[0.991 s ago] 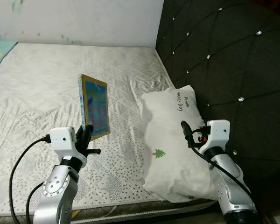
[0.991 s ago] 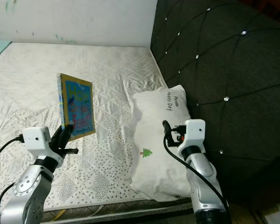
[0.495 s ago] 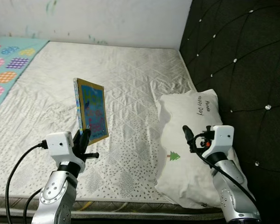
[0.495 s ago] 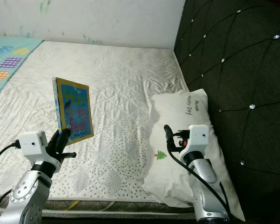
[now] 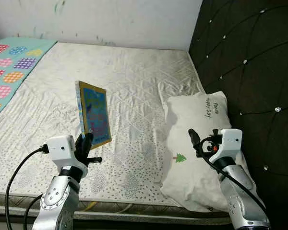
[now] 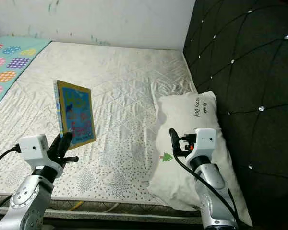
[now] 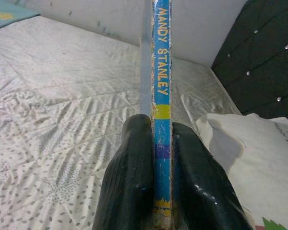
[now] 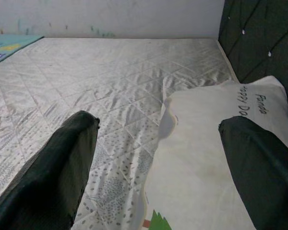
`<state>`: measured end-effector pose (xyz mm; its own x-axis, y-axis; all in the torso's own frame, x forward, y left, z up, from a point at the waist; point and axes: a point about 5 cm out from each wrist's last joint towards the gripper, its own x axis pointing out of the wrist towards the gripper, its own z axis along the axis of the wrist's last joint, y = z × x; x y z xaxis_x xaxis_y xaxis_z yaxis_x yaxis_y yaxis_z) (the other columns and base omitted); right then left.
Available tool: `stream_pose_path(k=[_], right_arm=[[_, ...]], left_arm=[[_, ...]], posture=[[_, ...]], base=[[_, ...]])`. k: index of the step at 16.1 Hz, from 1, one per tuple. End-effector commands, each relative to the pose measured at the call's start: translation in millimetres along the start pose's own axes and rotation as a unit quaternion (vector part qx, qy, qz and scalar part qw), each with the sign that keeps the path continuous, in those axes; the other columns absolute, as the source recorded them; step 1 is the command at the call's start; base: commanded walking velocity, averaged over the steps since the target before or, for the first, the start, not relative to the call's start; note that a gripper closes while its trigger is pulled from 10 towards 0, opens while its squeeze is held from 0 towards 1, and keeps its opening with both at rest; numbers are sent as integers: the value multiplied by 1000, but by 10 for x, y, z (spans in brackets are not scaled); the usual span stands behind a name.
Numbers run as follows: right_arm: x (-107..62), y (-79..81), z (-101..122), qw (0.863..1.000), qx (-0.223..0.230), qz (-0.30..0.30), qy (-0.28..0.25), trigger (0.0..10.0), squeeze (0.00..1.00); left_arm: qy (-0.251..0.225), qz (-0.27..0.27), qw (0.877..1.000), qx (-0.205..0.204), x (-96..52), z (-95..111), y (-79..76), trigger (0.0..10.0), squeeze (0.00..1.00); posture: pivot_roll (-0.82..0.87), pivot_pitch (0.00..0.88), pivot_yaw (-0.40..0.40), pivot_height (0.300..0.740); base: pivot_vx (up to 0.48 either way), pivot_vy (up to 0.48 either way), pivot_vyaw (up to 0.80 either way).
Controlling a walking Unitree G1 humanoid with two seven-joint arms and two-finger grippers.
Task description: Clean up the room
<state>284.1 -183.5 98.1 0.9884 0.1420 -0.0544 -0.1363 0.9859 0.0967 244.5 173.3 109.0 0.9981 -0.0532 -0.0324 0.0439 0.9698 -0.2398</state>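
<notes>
Flat glossy book [image 5: 94,114] pinched upright by left hand [image 5: 87,143].

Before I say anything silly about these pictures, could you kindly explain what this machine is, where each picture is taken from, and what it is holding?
It is a robot with two silver arms, each ending in a gripper of two long black fingers. The two wide pictures come from a stereo camera on its head, looking down at a bare mattress with a dark padded headboard on the right. The other two come from cameras on its wrists, looking along the fingers.

The left gripper is shut on a picture book, held upright above the mattress; the left wrist view shows the book's spine squeezed between the fingers. The right gripper is open and holds nothing, raised over a white pillow by the headboard. A patterned blanket lies at the far left.
</notes>
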Motion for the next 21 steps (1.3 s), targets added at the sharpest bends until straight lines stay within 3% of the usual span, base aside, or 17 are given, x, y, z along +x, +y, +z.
stream_pose_path(k=[1,16,21], right_arm=[[-7,-4,31,1000,-4,6,-1,10000,0],[24,28,56,1000,-7,25,1,10000,0],[53,59,63,999,-11,39,0,10000,0]], left_arm=[[-27,-10,1000,-1,29,128,-47,10000,0],[-26,-3,1000,-8,47,131,-53,10000,0],[-32,-4,999,-11,61,150,-61,10000,0]], posture=[[1,106,-44,728],[-3,117,-53,642],[-2,116,-58,638]], base=[[0,0,0],[0,0,0],[0,0,0]])
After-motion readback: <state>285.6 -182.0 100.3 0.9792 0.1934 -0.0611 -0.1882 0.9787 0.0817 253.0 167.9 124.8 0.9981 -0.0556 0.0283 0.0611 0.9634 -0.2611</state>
